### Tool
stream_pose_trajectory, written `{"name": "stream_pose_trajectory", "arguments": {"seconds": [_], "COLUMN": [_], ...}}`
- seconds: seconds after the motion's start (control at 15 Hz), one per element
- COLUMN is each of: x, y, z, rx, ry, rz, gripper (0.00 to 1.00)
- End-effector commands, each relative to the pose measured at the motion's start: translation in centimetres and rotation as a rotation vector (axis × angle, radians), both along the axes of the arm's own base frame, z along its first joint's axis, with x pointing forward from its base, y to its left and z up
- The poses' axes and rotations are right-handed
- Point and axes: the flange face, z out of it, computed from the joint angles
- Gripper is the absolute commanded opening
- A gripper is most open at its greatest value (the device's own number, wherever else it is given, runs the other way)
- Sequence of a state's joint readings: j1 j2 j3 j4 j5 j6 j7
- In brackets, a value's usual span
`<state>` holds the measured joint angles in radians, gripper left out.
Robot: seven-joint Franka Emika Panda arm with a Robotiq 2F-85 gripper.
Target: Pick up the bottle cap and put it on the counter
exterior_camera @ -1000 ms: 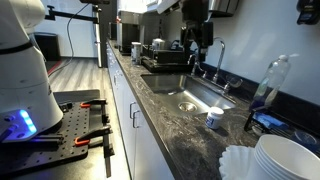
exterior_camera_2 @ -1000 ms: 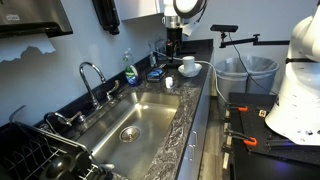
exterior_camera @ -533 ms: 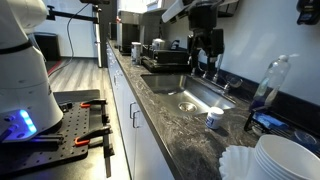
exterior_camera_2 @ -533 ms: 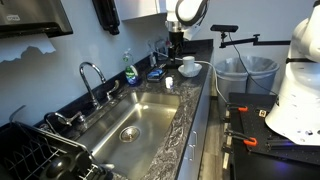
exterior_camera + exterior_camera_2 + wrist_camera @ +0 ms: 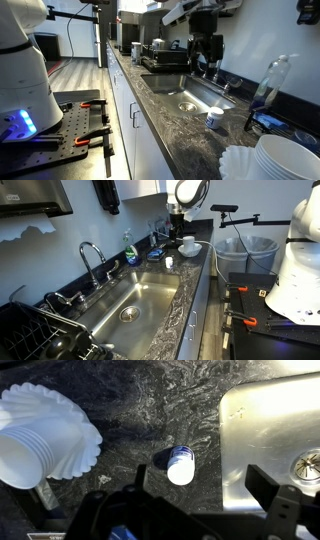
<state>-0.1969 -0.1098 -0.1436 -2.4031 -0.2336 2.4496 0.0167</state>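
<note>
Dark-blue label (image 5: 183,453): showed as a round blue band at one end of the small white bottle.
Cap position: on top of the small bottle, below the gap between the jaws, nearer one finger than the other.
Gripper (image 5: 198,482): jaws spread wide, nothing held. Two dark fingers (image 5: 262,488) entered from the bottom edge of the wrist view.
Gripper height: in both exterior views the gripper (image 5: 207,52) (image 5: 176,222) hung well above the counter, apart from the small bottle and its cap.
Counter surface: dark grey, speckled, stone-look, directly under the jaws.
Sink (image 5: 275,420): steel, inset in the counter. It lay outside one finger, with its rim near the small bottle.
Filters (image 5: 45,435): white fluted stack on the counter, outside the opposite finger, well apart from the small bottle.
Small bottle, exterior: white, upright, on the counter just beside the sink rim (image 5: 215,118). The cap was too small to make out there.
Bottle (image 5: 270,82): tall, clear, standing at the back of the counter, well apart from the jaws and beyond the small bottle.
</note>
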Motion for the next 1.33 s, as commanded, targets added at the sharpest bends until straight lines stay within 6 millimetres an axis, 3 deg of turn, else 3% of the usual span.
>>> {"name": "stream_pose_trajectory", "arguments": {"seconds": [0.0, 0.33, 0.67, 0.93, 1.0, 1.07, 1.27], "x": [1.1, 2.5, 4.5, 6.5, 6.6, 5.7, 6.2], "y": [-3.4, -8.9, -13.7, -15.8, -16.0, -15.5, -15.8], "z": [-1.6, -3.1, -3.9, -3.6, -3.2, -3.9, -3.6], "rx": [0.106, 0.253, 0.211, 0.094, 0.103, 0.114, 0.111], "ry": [0.042, 0.038, 0.013, -0.097, -0.121, -0.085, -0.106], "rz": [0.018, 0.057, 0.049, -0.040, -0.123, -0.047, -0.104], "gripper": [1.00, 1.00, 1.00, 1.00, 1.00, 1.00, 1.00]}}
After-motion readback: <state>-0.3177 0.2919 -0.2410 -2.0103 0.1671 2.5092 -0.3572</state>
